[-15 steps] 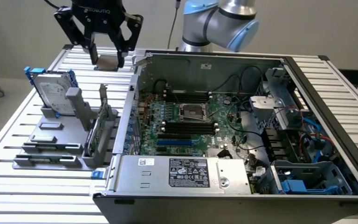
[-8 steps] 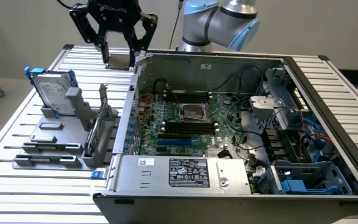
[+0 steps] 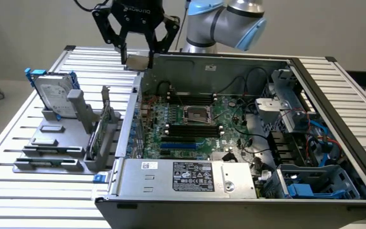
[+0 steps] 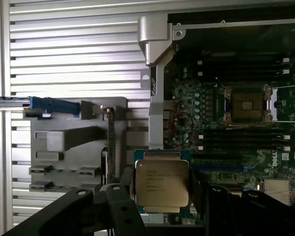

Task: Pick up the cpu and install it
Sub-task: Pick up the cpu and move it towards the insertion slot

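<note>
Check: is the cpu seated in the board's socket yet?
No: the cpu is clamped in the gripper over the case's edge, well apart from the socket on the green board.

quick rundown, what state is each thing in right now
cpu, gripped, held up off the table, metal top showing
end effector, shut on the cpu, raised by the case's edge
computer case, side open, board exposed
socket, uncovered, no cooler on it
hard drive, upright in the grey stand
</note>
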You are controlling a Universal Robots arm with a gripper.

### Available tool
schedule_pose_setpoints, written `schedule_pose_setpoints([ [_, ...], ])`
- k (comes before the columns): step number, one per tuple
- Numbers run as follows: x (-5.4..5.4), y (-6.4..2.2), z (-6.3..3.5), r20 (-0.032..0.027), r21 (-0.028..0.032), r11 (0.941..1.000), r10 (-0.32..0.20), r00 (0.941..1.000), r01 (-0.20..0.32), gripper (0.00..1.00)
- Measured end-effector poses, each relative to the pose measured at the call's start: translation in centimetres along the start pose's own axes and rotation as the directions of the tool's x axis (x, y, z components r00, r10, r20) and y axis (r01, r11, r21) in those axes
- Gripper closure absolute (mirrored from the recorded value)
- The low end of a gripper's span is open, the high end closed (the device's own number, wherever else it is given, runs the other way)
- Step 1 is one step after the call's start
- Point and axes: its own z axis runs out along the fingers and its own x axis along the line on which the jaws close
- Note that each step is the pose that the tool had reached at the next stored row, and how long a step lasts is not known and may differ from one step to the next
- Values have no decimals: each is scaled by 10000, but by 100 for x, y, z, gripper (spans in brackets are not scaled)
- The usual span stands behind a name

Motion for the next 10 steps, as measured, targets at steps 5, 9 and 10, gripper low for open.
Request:
schedule_pose_setpoints([
  [5,-224,42,-12,-2,0,10000,0,10000,0,45],
  [9,-408,81,-13,-1,0,10000,-1,10000,1,45],
  [10,-454,95,-10,-2,1,10000,1,10000,-1,45],
])
